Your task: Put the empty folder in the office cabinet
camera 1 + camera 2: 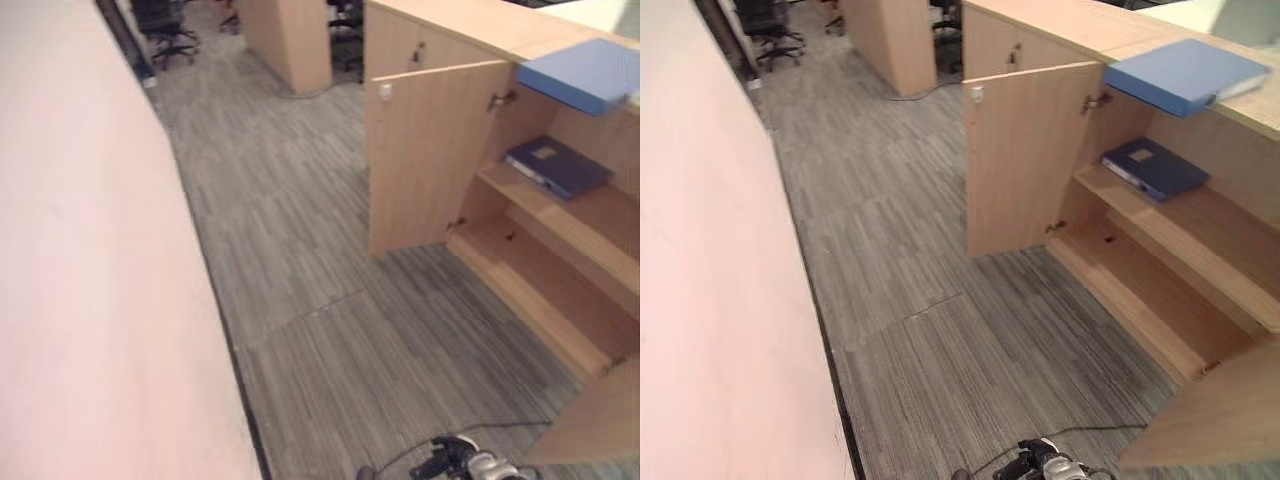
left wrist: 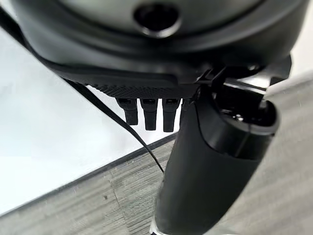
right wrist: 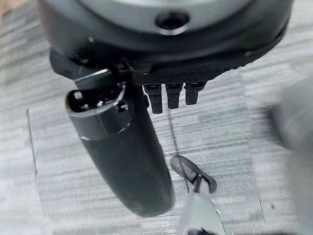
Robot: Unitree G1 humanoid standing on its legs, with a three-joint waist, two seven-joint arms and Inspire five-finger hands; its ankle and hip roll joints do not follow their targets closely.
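A light blue folder lies flat on top of the wooden office cabinet, its end jutting over the open front. Inside, a dark blue folder rests on the upper shelf; the lower shelf is bare. The cabinet's left door stands wide open. My left hand hangs over grey carpet beside a white wall, fingers straight and holding nothing. Over the carpet too, my right hand is open and empty. Both hands are well away from the folders.
A pale wall runs along the left side. The cabinet's other door stands open at the lower right. Grey carpet stretches between wall and cabinet. Office chairs and another wooden unit stand far back.
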